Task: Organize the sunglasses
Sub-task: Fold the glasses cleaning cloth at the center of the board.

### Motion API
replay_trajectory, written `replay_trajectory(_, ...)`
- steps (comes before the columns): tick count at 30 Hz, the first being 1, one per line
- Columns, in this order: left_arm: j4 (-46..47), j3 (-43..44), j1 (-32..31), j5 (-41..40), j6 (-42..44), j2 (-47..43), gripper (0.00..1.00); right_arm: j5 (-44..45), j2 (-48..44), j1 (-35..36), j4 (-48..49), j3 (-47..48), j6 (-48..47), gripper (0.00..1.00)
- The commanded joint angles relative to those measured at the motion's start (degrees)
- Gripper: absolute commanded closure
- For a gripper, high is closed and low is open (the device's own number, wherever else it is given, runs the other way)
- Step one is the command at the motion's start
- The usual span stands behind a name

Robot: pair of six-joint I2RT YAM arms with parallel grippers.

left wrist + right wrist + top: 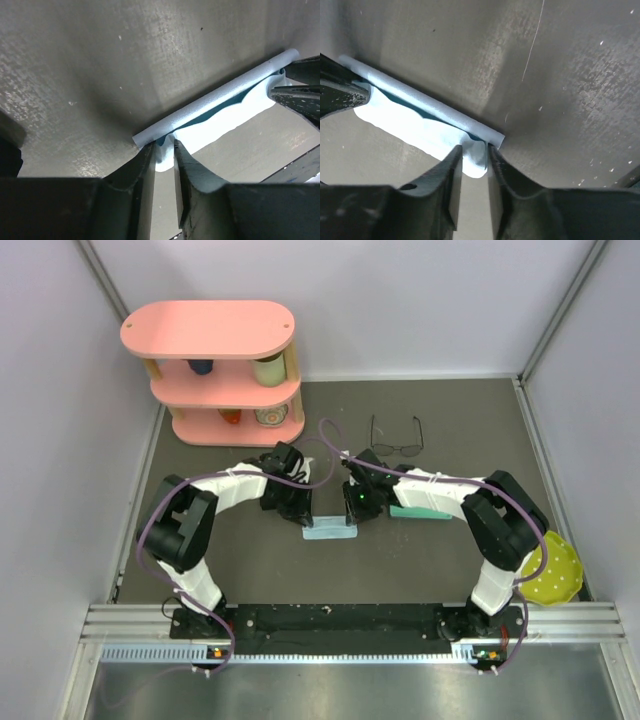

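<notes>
Top external shows the wire-frame sunglasses [396, 437] on the table [450, 420], far and right of centre. Nearer, the left gripper [163, 160] and right gripper [474, 155] stand narrowly spread astride the blue cloth [330, 532] ends. The glasses look light and fragile; grasp at the bridge.

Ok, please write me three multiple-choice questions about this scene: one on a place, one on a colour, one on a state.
1. The wire-frame sunglasses lie: A on the pink shelf; B on the table; C in the yellow dish.
2. The cloth is: A light blue; B red; C black.
3. The sunglasses' temples are: A folded; B missing; C unfolded.

Answers: 1 B, they rest on the dark tabletop. 2 A, it looks pale blue in every view. 3 C, both temples stick out behind the lenses.
</notes>
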Motion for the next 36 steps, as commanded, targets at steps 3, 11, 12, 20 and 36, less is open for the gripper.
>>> replay_trajectory(3,-0.6,-0.7,-0.2,-1.6,-0.7,-4.3,0.66,-1.3,-5.4,-0.4,0.8,-1.5,0.5,0.68)
replay_trajectory(11,-0.4,-2.1,-0.1,-0.6,-2.7,-11.5,0.64,-1.2,-11.1,-0.4,0.9,-3.3,3.3,0.67)
replay_trajectory(12,0.6,-2.5,-0.1,-0.6,-3.1,-11.9,0.64,-1.1,-11.4,-0.4,1.1,-3.5,3.5,0.66)
replay_trajectory(20,13.1,-7.3,-0.1,2.7,-14.9,-10.3,0.75,0.1,-8.6,-0.4,7.1,-4.1,6.8,0.74)
replay_trajectory(36,15.0,-4.8,-0.1,7.4,-16.3,-3.3,0.82,-8.6,1.6,-0.3,13.5,-1.2,10.3,0.98)
